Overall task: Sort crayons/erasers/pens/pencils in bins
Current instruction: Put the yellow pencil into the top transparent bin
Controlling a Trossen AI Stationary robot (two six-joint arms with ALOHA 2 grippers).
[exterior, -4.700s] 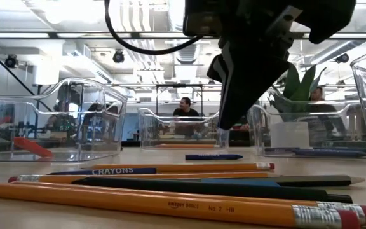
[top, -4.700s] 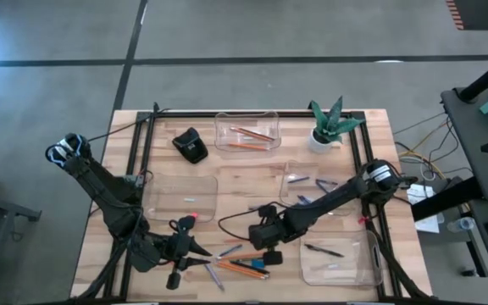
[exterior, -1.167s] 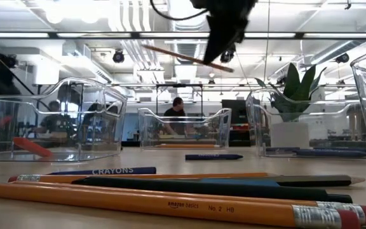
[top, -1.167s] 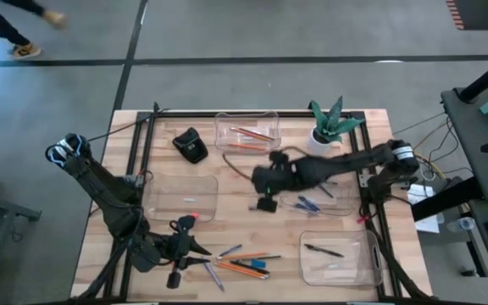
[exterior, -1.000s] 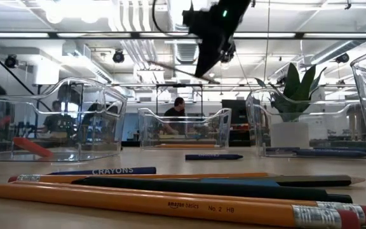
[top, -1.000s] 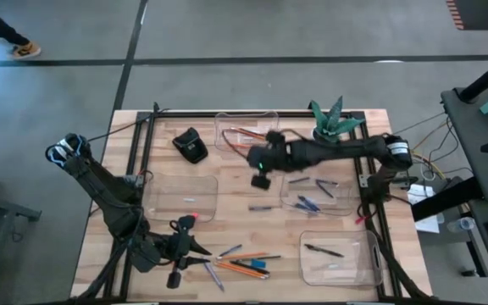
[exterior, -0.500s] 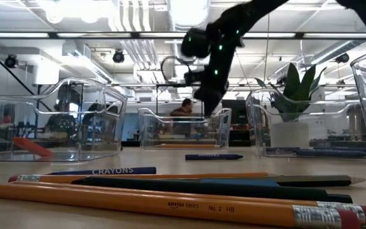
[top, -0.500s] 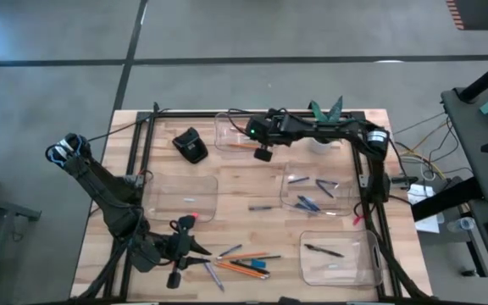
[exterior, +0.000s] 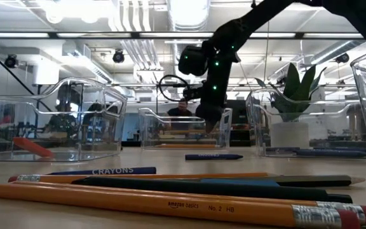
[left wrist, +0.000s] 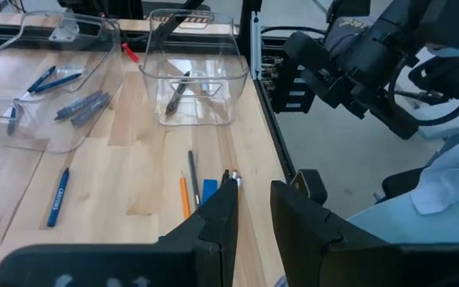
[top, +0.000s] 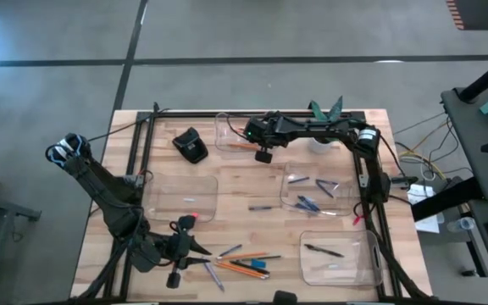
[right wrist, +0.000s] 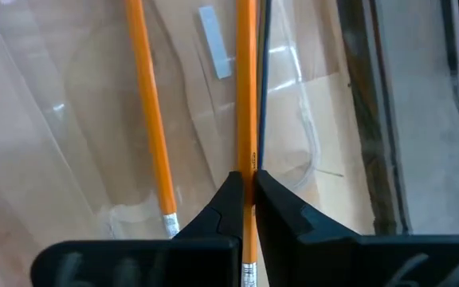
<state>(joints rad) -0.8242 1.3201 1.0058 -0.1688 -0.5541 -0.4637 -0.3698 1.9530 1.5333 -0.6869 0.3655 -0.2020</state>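
The left gripper [top: 179, 254] is waiting at 7 o'clock on the worktop [top: 235, 191], fingers slightly apart and holding nothing. Just beside it, toward 6 o'clock, loose pencils [top: 242, 269] and pens [top: 214, 276] are lying unsorted.

The right gripper [top: 263, 155] is reaching to 12 o'clock, over the far bin [top: 224, 119], with fingers clamped together on a held pencil [right wrist: 246, 96]. In the right wrist view this pencil's long axis is running straight out ahead of the fingers, its eraser end pointing back toward the wrist. A second pencil [right wrist: 150, 119] is lying in the bin nearly parallel to it.

Risks, as a judgement:
- The grip is sitting near the eraser end, so the long free end is acting as a lever; it is likely to pivot or strike the bin wall.
- Releasing while the pencil is overhanging the rim is likely to tip it onto the worktop.
- Releasing from height is likely to bounce it against the second pencil.
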